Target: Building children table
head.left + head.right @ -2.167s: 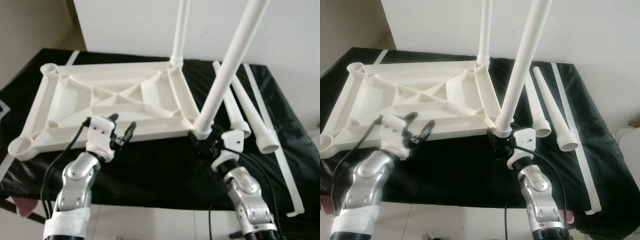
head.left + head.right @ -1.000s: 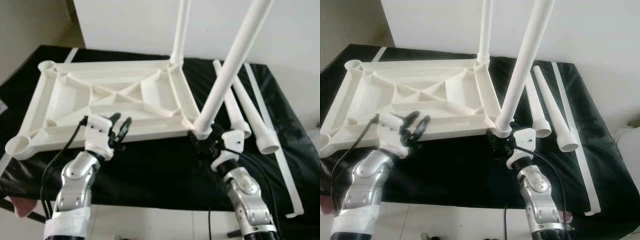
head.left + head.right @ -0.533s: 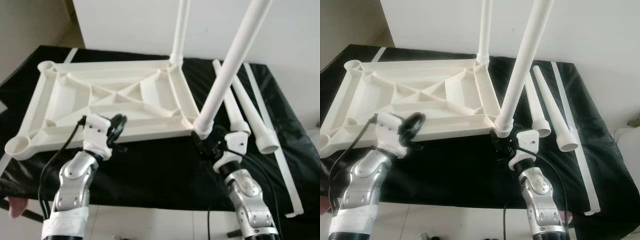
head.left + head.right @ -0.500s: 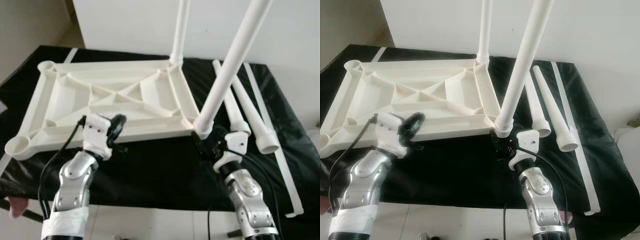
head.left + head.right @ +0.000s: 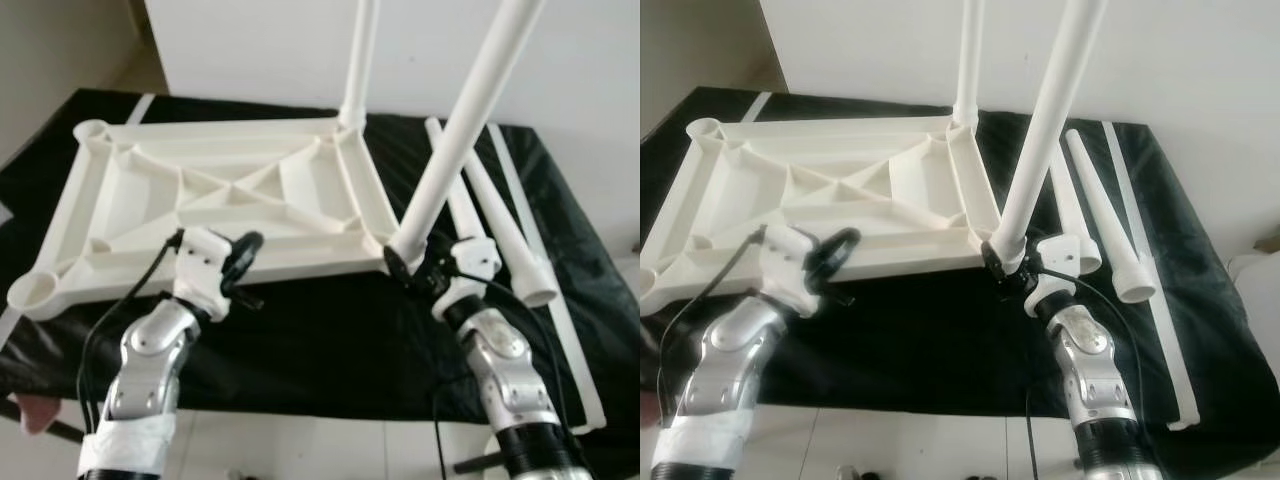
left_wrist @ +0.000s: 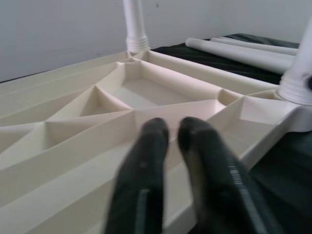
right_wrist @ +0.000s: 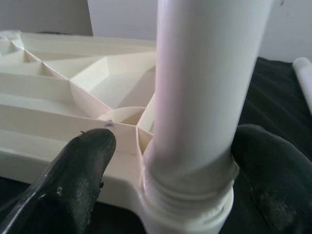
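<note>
In the head views, the upturned white tabletop (image 5: 215,205) is being shown lying on the black cloth (image 5: 330,330) with two legs already standing in the corners on its right side, and the nearer leg (image 5: 455,140) is judged to be the one being seated into its socket. For this step to be done well, the leg is best being held low, close to its collar, kept in line with the socket and turned or pressed evenly, while the frame is being steadied so that it is not dragged across the cloth. The right gripper (image 5: 1012,268) is being seen at the base of that leg, and the left gripper (image 5: 243,262) is being held at the near rim of the tabletop. Two loose legs (image 5: 1110,225) are lying side by side on the cloth, just right of the standing leg, with a long thin strip (image 5: 545,250) beyond them. In the left wrist view, the left gripper's fingers (image 6: 146,161) are being shown drawn almost together, holding nothing, over the ribbed underside. In the right wrist view, the right gripper's fingers (image 7: 83,161) are being shown spread around the leg just above its threaded collar; whether both pads are pressing on it cannot be told.
</note>
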Controlling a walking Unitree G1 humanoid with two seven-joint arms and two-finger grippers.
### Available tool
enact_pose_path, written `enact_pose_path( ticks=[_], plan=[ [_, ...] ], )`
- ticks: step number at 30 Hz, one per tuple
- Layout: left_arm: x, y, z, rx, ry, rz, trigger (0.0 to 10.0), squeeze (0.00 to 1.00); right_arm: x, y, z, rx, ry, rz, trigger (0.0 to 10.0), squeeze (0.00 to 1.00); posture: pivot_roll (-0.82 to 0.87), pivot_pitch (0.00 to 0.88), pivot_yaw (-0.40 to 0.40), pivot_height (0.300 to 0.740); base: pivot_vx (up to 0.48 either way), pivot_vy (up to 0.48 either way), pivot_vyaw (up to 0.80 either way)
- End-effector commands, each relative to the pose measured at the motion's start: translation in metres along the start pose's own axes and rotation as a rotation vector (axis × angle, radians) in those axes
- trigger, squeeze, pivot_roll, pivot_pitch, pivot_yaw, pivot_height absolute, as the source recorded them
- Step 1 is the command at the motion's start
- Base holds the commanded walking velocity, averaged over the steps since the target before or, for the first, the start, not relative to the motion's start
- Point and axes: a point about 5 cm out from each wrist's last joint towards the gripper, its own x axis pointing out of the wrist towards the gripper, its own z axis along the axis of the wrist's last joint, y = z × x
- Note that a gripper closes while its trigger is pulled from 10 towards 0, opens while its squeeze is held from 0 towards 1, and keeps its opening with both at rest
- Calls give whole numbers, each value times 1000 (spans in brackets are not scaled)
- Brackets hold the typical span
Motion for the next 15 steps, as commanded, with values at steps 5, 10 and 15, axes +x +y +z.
enact_pose_path(
  ticks=[5, 10, 15],
  plan=[
    [2, -13, 0, 16, 20, -120, 10000, 0, 12, -3, -8, -40, 43, 44, 10000, 0, -41, 146, -26, 740, 0, 0, 0],
    [5, -21, 0, 31, 27, -173, 10000, 0, 27, -3, -8, -51, 50, 83, 10000, 0, -35, 137, -28, 740, 0, 0, 0],
    [5, -29, 1, 38, 46, -240, 10000, 0, 34, -2, -10, -36, 32, 63, 0, 0, -22, 132, -37, 740, 0, 0, 0]
  ],
)
